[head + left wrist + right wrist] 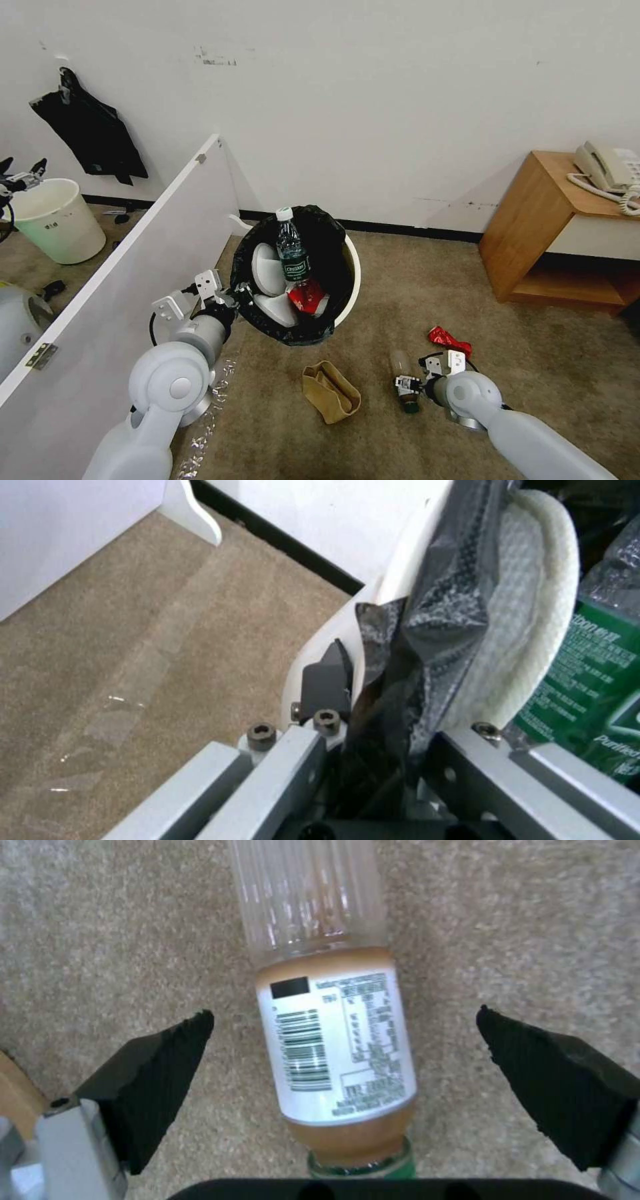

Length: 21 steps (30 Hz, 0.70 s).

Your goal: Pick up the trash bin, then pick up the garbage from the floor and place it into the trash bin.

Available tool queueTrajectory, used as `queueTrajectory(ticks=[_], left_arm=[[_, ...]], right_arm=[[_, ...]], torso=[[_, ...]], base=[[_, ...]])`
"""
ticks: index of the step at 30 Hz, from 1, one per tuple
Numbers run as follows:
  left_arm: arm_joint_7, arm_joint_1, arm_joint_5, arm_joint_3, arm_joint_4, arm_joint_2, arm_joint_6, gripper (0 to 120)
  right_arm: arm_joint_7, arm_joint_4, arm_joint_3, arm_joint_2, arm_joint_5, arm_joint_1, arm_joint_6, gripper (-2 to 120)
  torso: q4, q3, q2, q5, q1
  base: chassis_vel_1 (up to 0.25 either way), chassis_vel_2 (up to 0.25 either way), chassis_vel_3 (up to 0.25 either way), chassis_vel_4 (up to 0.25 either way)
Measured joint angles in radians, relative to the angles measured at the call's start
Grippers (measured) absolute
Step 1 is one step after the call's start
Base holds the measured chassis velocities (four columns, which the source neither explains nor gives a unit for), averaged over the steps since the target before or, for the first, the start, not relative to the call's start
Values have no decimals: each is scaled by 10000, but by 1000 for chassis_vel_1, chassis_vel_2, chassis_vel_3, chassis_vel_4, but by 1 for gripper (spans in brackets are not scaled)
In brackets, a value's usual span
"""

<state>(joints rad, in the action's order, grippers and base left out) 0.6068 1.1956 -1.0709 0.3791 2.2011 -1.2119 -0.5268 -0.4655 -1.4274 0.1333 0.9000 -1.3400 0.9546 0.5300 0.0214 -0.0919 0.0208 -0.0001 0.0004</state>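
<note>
Trash bin (352, 267), black-lined, held tilted off the carpet by the left hand (237, 293), clamped tight on its rim; inside lie white slippers (267, 270), a green-labelled bottle (291, 250) and a red packet (305, 295). On the floor just in front: tan paper bag (330, 391), clear bottle (327, 1005), red wrapper (450, 340). Right hand (343, 1075) hangs low over the clear bottle, fingers (157, 1075) spread wide either side, not touching.

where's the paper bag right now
In the head view the tan paper bag lies on the carpet just in front of the trash bin, left of the bottle under the right gripper.
</note>
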Motion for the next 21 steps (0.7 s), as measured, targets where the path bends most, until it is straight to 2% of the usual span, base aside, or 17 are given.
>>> queueTrajectory(ticks=[21], left_arm=[[-146, 159, 82, 52, 45, 55, 76, 1]], right_arm=[[81, 767, 205, 491, 415, -426, -106, 100]], torso=[[0, 0, 0, 1, 0]], base=[[0, 0, 0, 0]])
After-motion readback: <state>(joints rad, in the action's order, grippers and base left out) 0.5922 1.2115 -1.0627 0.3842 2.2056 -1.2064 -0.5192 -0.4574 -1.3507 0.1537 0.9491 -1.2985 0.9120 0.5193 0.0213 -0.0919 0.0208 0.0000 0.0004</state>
